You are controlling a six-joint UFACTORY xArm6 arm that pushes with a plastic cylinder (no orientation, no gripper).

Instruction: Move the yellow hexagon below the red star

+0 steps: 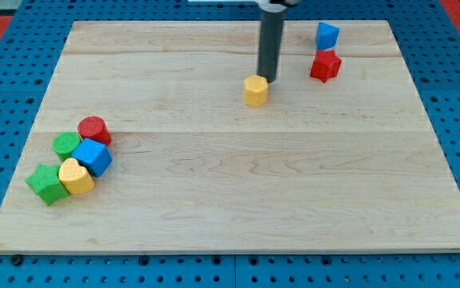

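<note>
The yellow hexagon (255,90) lies on the wooden board (230,184), above its centre. The red star (325,66) sits to the view's right of it and slightly higher, near the top right. My tip (266,79) is at the hexagon's upper right edge, touching it or nearly so. The dark rod rises straight up from there to the view's top.
A blue block (326,35) sits just above the red star. At the view's left is a cluster: a red cylinder (94,129), a green block (66,145), a blue cube (93,156), a yellow heart (75,176) and a green star (46,183).
</note>
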